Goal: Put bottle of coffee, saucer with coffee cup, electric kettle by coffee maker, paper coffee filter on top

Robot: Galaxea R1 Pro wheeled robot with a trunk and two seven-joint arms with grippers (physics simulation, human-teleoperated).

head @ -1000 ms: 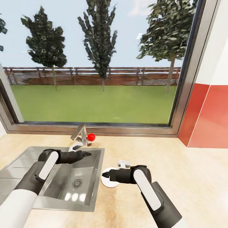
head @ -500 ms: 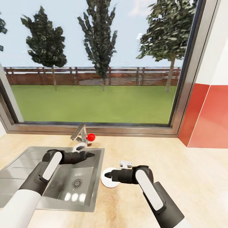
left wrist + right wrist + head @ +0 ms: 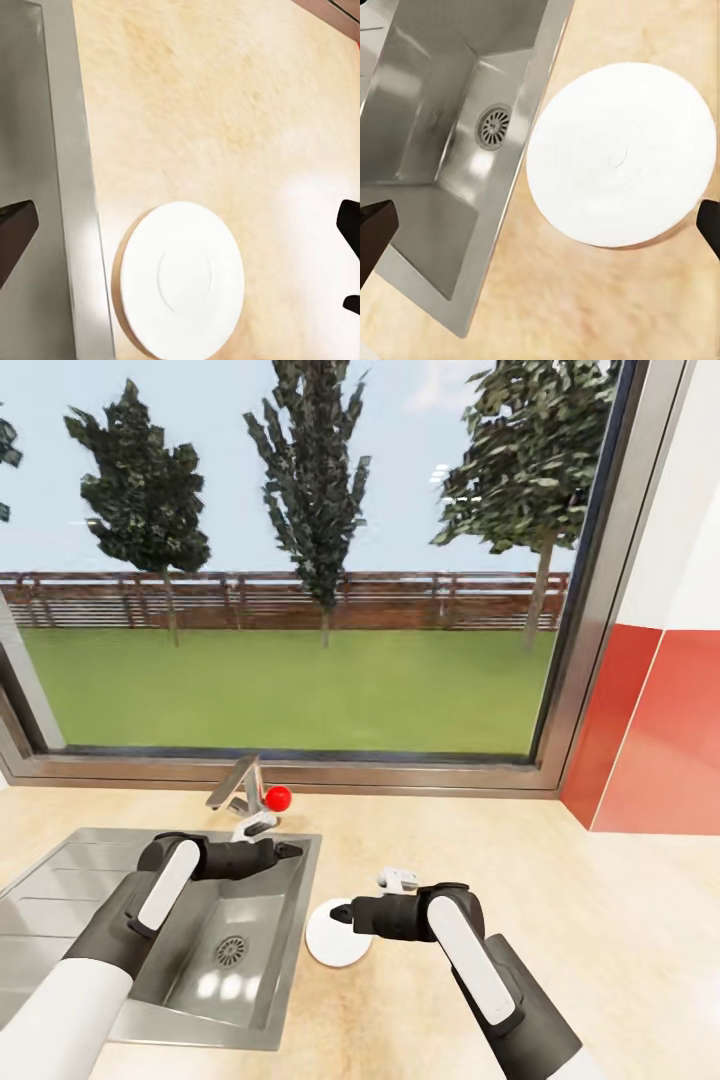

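The saucer [image 3: 336,945] lies flat on the countertop [image 3: 560,880] just beside the sink [image 3: 120,920], with bare worktop to its right and towards the window [image 3: 300,660]. The right gripper [image 3: 338,912] hangs over the saucer, jaws spread wide. The left gripper [image 3: 292,851] reaches over the open basin. The faucet [image 3: 240,792] and its red knob [image 3: 278,797] stand behind the sink. A red wall panel [image 3: 660,730] closes the worktop's far right.

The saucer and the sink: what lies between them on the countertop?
Nothing: the right wrist view shows only a narrow strip of bare countertop between the saucer and the sink rim.
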